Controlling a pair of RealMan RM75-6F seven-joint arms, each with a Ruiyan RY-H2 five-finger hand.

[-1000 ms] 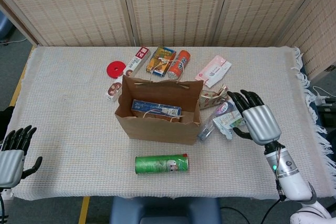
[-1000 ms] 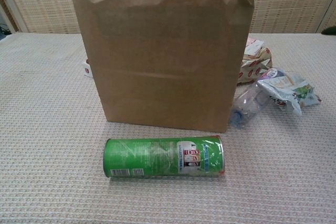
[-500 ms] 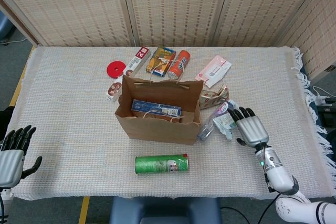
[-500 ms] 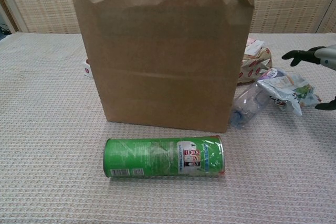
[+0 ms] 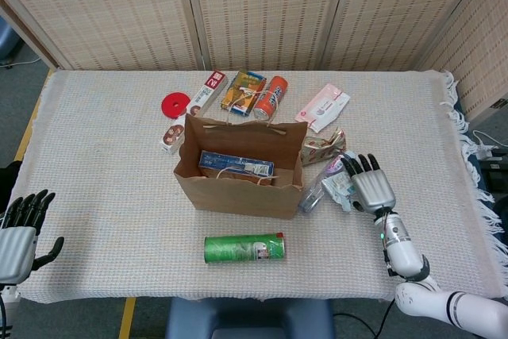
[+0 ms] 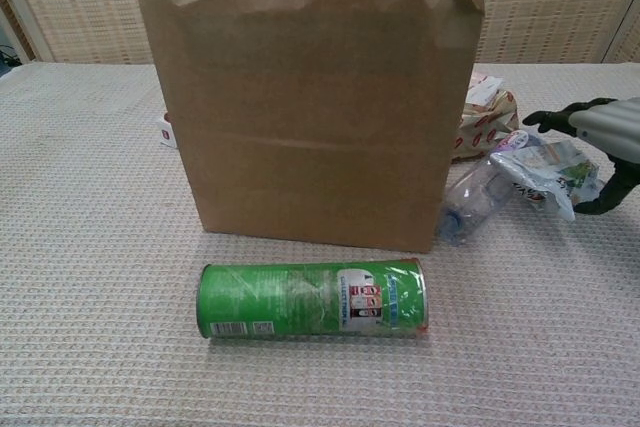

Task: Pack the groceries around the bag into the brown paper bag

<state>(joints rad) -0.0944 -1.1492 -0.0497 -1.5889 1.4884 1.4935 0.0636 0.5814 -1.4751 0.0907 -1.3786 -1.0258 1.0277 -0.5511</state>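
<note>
Lab-like staging: cloth-covered table [image 5: 103, 156] before woven folding screens [image 5: 262, 9].

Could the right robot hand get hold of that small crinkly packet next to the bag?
Probably yes: the right robot hand hovers open right beside the crinkly packet, with nothing between them.

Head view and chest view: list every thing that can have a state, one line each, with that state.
Brown paper bag: upright, top open, blue box inside.
Green cylindrical chip can: on its side, outside the bag.
Clear plastic bottle: lying down beside the bag.
Crinkled white snack packet: on the table, right hand over it.
Right hand: fingers spread, holding nothing yet.
Left hand: fingers apart, holding nothing.
</note>
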